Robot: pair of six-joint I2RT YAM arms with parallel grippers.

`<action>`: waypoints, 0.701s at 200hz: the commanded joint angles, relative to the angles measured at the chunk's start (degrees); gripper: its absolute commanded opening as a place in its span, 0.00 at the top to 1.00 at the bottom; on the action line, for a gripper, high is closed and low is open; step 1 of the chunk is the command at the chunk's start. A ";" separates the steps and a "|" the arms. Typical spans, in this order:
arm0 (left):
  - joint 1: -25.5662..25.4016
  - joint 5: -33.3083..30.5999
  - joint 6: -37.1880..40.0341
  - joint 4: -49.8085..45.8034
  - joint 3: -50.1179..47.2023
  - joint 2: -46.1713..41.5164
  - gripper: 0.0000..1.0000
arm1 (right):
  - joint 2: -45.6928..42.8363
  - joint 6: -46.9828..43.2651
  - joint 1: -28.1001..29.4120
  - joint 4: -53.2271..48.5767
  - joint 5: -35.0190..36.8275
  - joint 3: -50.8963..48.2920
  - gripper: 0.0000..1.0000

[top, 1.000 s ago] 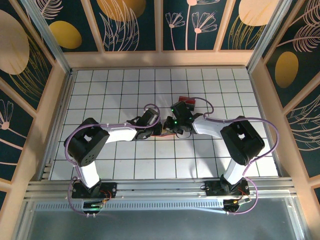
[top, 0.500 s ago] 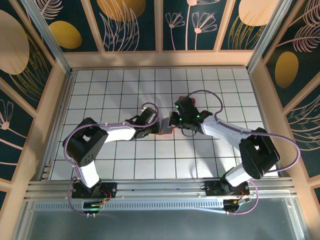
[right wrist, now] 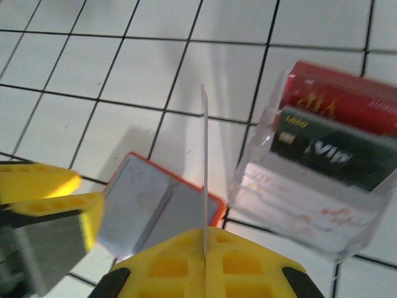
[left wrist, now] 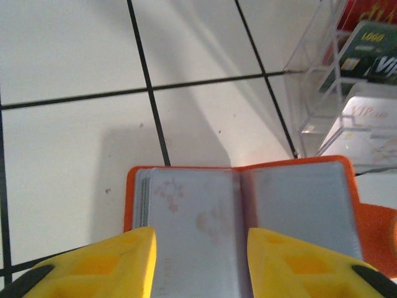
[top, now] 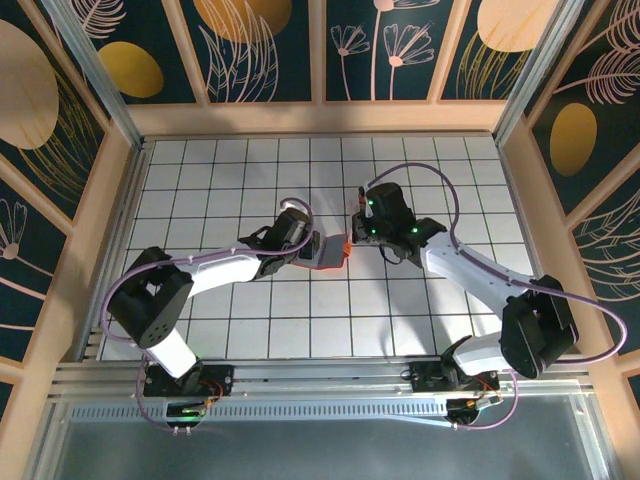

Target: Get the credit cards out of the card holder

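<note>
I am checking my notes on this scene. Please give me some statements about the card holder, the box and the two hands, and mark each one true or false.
1. The card holder lies open, its blue-grey inside showing. True.
2. The right hand is empty. False: it is shut on a thin card, seen edge-on.
3. The clear box holds a red card and a dark green card. True.
4. The clear box stands on the card holder. False: it stands beside it on the tiles.
5. The left hand has its fingers pressed together. False: they stand apart over the holder.
</note>
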 commanded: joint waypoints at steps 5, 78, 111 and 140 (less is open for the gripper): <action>0.49 -3.28 0.71 0.36 -1.03 -3.11 0.52 | 1.82 -10.35 -2.39 -0.46 3.22 2.73 1.00; 0.66 -8.69 -0.15 1.33 -3.73 -8.08 0.01 | 2.96 -29.13 -6.16 9.11 -1.65 -0.74 1.00; 0.73 -9.60 -0.72 1.41 -4.03 -8.25 0.01 | 3.24 -35.12 -7.31 9.29 -4.39 -1.46 1.00; 0.80 -9.82 -1.03 1.58 -4.21 -8.06 0.01 | 3.17 -37.14 -8.11 8.66 -6.58 -2.06 1.00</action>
